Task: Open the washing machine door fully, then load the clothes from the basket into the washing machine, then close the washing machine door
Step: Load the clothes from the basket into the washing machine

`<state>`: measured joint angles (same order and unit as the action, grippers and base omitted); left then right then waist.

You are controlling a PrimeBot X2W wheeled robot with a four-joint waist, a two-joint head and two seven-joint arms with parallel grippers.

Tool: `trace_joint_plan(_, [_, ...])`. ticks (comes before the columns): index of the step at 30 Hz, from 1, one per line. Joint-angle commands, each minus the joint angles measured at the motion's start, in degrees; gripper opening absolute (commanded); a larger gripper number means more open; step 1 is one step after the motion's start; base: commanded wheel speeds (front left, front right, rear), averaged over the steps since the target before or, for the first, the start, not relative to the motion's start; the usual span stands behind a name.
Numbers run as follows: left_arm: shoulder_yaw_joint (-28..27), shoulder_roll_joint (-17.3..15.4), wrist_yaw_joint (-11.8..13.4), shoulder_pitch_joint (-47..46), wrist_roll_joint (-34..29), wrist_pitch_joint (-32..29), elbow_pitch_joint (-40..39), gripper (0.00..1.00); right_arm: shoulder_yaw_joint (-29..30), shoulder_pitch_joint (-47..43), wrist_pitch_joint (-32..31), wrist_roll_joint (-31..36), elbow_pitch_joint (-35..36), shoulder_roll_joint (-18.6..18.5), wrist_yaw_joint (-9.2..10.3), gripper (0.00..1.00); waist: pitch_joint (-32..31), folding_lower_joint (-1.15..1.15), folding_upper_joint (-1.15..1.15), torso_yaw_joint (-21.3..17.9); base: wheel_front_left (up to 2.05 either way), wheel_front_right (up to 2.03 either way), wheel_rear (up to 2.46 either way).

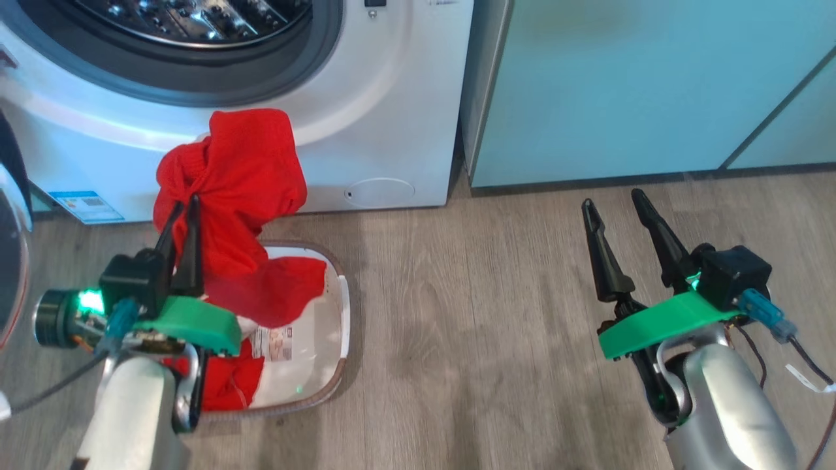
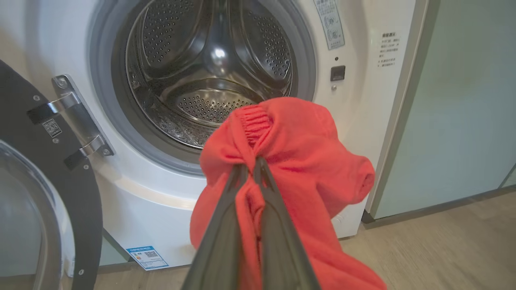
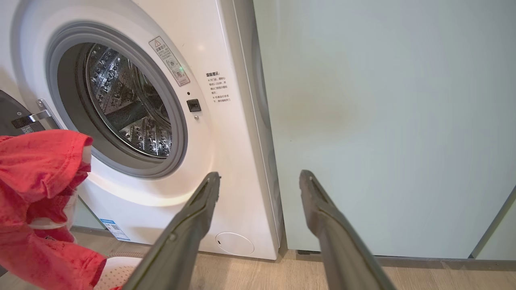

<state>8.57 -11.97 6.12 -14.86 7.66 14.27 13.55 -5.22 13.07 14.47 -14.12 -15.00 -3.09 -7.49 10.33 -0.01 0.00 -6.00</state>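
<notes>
The white front-loading washing machine (image 1: 392, 98) stands on the wood floor (image 1: 470, 313) beside a pale teal cabinet (image 1: 620, 85), with its drum exposed. The washing machine door (image 2: 80, 201) is swung wide to the left. The white basket (image 1: 343, 313) sits on the floor just in front of the machine. The red garment (image 1: 248, 170) hangs above the basket, its lower end trailing inside. The left gripper (image 1: 185, 202) is clamped on the garment's upper folds. The right gripper (image 1: 612, 198) is spread and empty, well apart to the right.

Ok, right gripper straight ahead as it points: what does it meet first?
Likely the seam between the washer and the cabinet; which one first I cannot tell. Path there looks free.
</notes>
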Motion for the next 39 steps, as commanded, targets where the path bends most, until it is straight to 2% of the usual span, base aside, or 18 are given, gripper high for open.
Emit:
trace_joint_plan(1, [-2.9,-0.1,-0.2,-0.5,0.2,0.7,-3.3,0.00,-1.2,0.3,0.5,0.0,1.5,0.2,0.00,1.00,-0.8,0.01,0.00,0.1,0.00,0.00,0.00])
trace_joint_plan(3, [-4.4,1.7,-1.2,1.5,0.9,0.7,-6.0,0.00,-1.1,-0.1,0.5,0.2,1.3,0.2,0.00,1.00,-1.6,0.01,0.00,0.2,0.00,0.00,0.00])
trace_joint_plan(4, [-6.0,3.3,-2.8,3.5,1.4,0.7,-8.0,0.00,-1.1,-0.5,0.5,0.4,1.2,0.2,0.00,1.00,-2.6,0.01,0.00,0.1,0.00,0.00,0.00])
trace_joint_plan(8, [-8.7,6.4,-6.0,7.5,2.4,0.7,-10.2,0.00,-1.1,-1.4,0.5,0.7,0.8,0.2,0.00,1.00,-4.5,0.01,0.00,-0.1,0.00,0.00,0.00])
trace_joint_plan(13, [-11.7,8.3,-9.1,10.4,2.6,0.7,-10.6,0.00,-1.1,-2.3,0.5,0.9,0.6,0.2,0.00,1.00,-6.0,0.01,0.00,-0.3,0.00,0.00,0.00])
trace_joint_plan(20, [-13.3,9.0,-10.6,11.7,2.8,0.7,-10.5,0.00,-1.3,-3.1,0.5,1.1,0.5,0.2,0.00,1.00,-6.9,0.01,0.00,-0.4,0.00,0.00,0.00])
trace_joint_plan(28, [-13.6,9.1,-10.9,11.4,4.2,0.7,-10.4,0.00,-1.5,-3.1,0.5,0.8,0.6,0.2,0.00,1.00,-6.5,0.01,0.00,-0.7,0.00,0.00,0.00])
trace_joint_plan(39, [-13.5,9.1,-12.2,5.7,3.7,0.7,-10.6,0.00,-0.8,-1.5,0.5,0.9,2.1,0.2,0.00,1.00,-1.0,0.01,0.00,-1.1,0.00,0.00,0.00])
